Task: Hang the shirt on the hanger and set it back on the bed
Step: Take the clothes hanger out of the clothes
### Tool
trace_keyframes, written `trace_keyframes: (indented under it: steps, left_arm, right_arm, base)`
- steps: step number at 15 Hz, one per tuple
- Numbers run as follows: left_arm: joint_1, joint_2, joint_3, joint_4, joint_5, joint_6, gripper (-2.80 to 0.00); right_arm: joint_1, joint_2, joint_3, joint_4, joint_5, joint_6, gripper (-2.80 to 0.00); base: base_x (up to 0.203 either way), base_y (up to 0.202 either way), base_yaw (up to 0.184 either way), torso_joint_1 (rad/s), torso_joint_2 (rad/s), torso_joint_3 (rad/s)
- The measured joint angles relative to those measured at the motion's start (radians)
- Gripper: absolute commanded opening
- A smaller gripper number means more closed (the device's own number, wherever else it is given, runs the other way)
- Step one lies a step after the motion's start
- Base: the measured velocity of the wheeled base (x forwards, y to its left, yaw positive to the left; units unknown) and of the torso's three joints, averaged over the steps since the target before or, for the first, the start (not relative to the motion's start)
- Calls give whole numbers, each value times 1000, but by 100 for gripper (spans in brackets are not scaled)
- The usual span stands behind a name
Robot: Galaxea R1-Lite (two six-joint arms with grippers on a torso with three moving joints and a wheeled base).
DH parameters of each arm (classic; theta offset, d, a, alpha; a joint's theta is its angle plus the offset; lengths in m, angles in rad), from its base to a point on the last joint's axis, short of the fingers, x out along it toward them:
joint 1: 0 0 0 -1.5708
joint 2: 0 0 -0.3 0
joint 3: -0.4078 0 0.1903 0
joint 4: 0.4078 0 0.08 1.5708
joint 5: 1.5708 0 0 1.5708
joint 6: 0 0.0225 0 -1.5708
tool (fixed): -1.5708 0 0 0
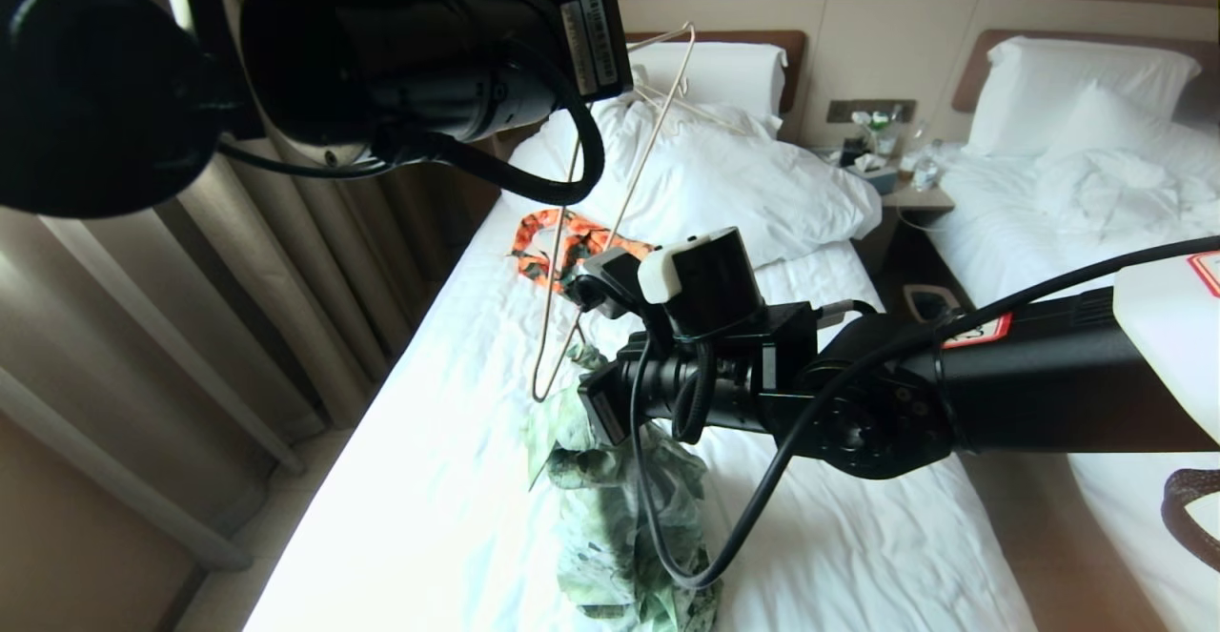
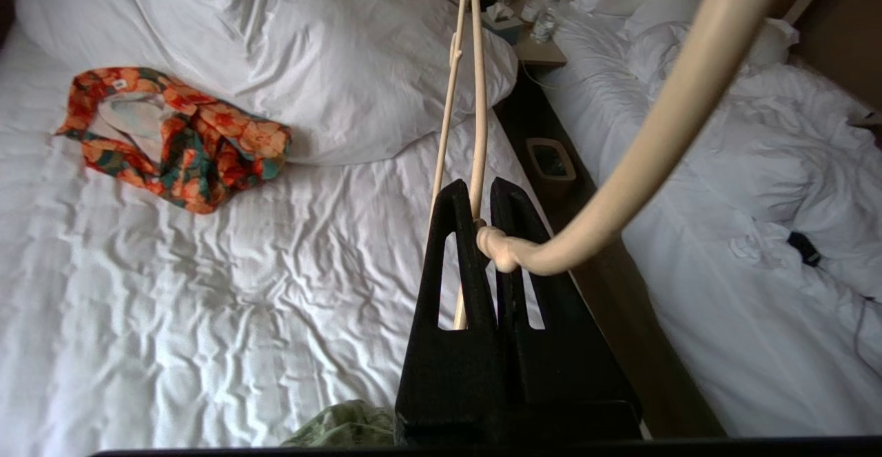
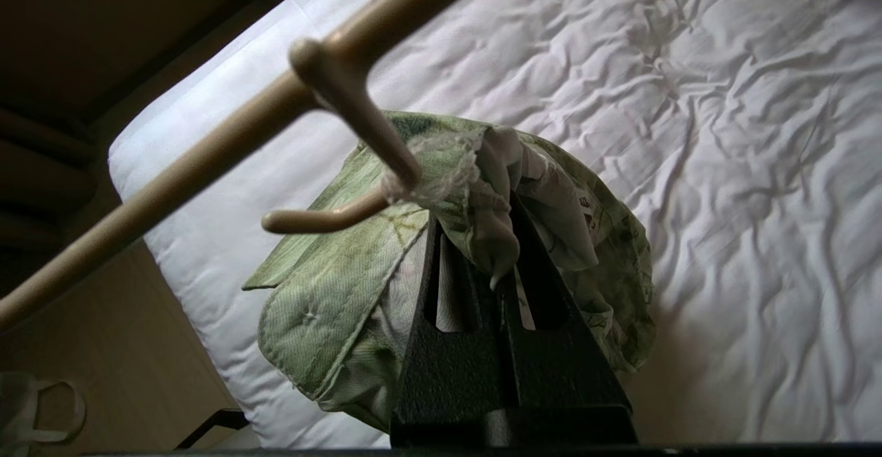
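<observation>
White wrinkled sheet of bed (image 1: 429, 479) wide open left of shirt (image 1: 620, 508); curtain (image 1: 238, 327) and floor strip past bed's left edge. Second bed (image 1: 1125, 203) and nightstand (image 1: 915, 195) right, across narrow aisle. Orange patterned garment (image 2: 179, 140) near pillows (image 1: 743, 165). Left gripper (image 2: 479, 198) clamped on cream wire hanger (image 1: 610, 222), held aloft mid-bed. Right gripper (image 3: 493, 236) pinched on green shirt's collar, fabric bunched, hanging down to sheet, hanger notch hook snagging collar edge.
</observation>
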Motion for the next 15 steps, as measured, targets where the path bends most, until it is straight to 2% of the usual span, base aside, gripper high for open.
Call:
trace_keyframes:
  steps: [4, 6, 9, 12, 15]
  left_arm:
    - [31, -16, 28, 0, -87, -79, -280]
    - [39, -17, 22, 0, -96, -114, -280]
    - [45, -11, -13, 31, -155, -172, -280]
    - [49, 4, -45, 37, -160, -206, -280]
    - [51, 17, -55, 35, -166, -245, -280]
  right_arm:
    - [-3, -34, 43, -86, 59, -1, -280]
    - [-9, -47, 80, -130, 89, -5, -280]
    - [-21, -64, 118, -139, 175, -27, -280]
    - [-29, -82, 143, -147, 232, -20, -280]
    - [-39, -113, 185, -154, 329, -6, -280]
  base:
    - [0, 0, 0, 0, 0, 0]
    - [0, 0, 0, 0, 0, 0]
    - [0, 0, 0, 0, 0, 0]
    - [0, 0, 0, 0, 0, 0]
    - [0, 0, 0, 0, 0, 0]
